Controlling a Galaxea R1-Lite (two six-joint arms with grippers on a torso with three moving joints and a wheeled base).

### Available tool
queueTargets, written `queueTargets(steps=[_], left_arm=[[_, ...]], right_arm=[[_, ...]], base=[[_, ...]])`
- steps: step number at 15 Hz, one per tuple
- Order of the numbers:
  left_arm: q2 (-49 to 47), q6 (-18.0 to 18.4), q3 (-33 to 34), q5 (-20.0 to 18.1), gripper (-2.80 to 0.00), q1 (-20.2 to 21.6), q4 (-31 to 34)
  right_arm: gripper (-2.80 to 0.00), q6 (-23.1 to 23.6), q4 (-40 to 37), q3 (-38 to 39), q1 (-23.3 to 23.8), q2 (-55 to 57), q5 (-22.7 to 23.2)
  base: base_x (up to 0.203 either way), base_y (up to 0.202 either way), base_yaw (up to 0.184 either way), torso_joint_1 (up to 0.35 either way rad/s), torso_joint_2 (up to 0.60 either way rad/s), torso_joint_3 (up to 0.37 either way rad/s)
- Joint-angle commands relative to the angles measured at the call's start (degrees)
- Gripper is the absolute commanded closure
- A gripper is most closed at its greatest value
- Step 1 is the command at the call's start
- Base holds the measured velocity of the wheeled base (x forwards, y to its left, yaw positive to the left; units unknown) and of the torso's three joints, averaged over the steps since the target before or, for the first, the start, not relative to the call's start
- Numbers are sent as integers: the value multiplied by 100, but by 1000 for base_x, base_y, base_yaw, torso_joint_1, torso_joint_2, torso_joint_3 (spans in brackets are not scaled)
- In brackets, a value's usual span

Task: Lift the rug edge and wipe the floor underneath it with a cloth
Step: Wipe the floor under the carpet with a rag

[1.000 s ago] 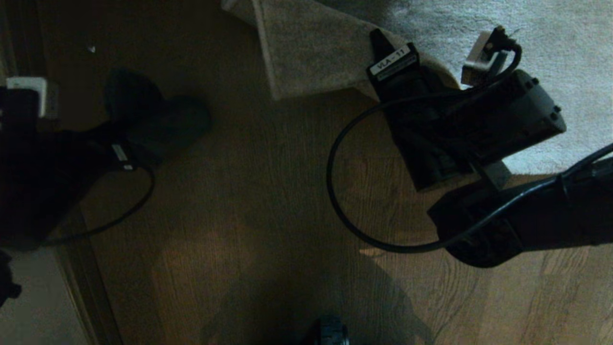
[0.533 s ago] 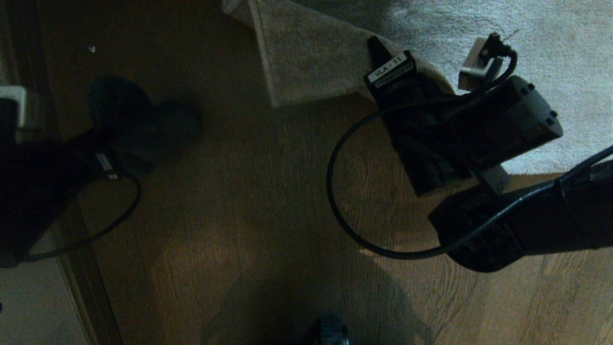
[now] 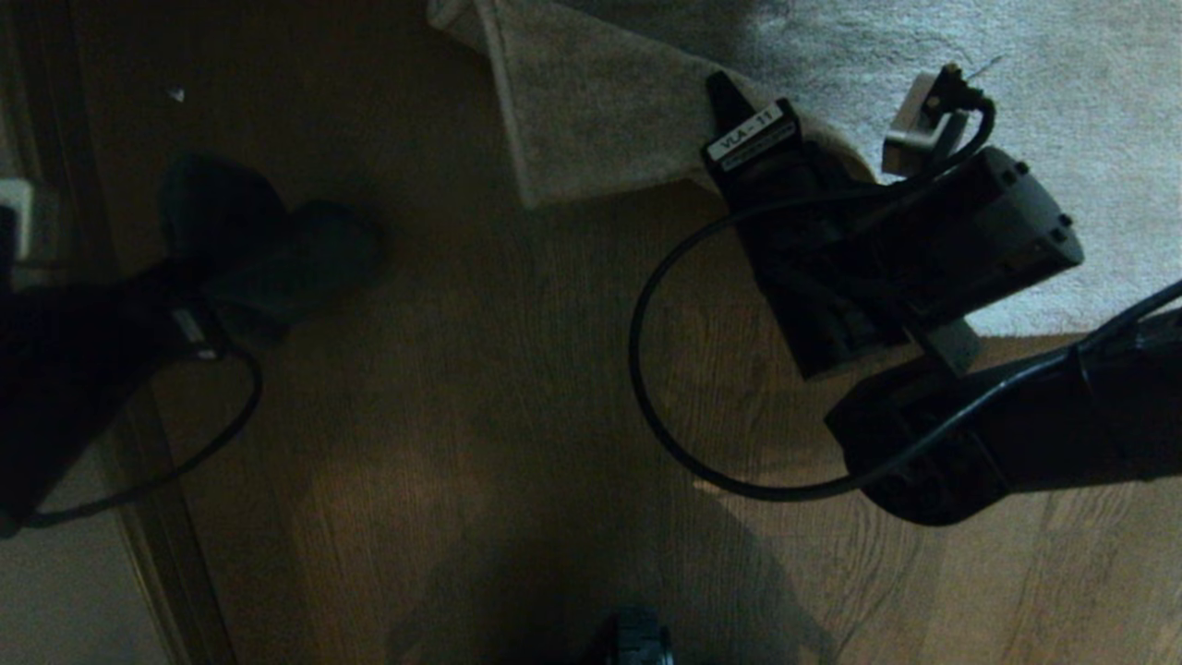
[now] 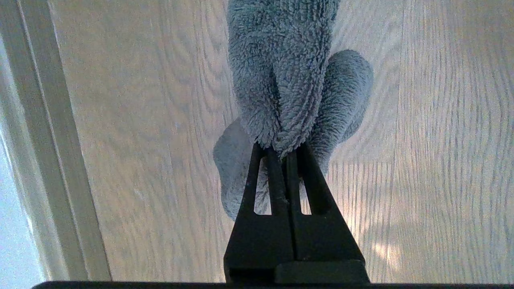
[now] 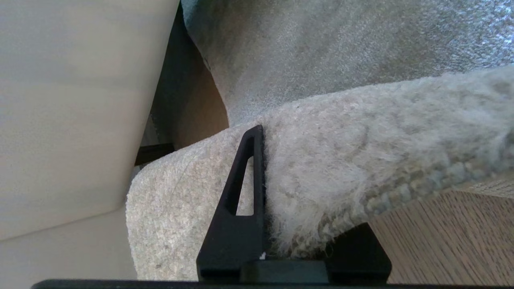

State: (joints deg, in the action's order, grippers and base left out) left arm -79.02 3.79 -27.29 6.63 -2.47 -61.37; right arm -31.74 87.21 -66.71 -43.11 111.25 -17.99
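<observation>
- Head view: the right tool (image 3: pixel 734 115) holds up the rug (image 3: pixel 600 120) edge. The bare floor (image 3: pixel 517 305) under the fold lies between both arms. The left tool (image 3: pixel 199 309) with the cloth (image 3: pixel 268 245) is well off to the left, so it must go right.
- Left wrist view: the left tool (image 4: pixel 281 154) is pinched tight on the cloth (image 4: pixel 289 76).
- Right wrist view: the right tool (image 5: pixel 265 168) grips the rug (image 5: pixel 361 152) hem, above the floor (image 5: pixel 449 237).

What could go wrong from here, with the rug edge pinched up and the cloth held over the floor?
The right gripper grips only the rug near its hem, so the pile might slip free and drop back. The left gripper pinches the cloth by one bunched fold, so wiping the floor could drag it loose or clean poorly.
</observation>
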Motion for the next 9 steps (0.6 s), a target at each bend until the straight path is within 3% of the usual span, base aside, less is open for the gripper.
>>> queueTargets(steps=[1,9], left_arm=[[159,12,222,-6,0,-6,-32],[1373,24,2193,-147,0,-13,-22]], right_arm=[[0,-16,182,0,-5,-15,-11],[0,37,191,26,-260,-16,-55]], base=[[0,0,0,0,0,0],[0,0,0,0,0,0]])
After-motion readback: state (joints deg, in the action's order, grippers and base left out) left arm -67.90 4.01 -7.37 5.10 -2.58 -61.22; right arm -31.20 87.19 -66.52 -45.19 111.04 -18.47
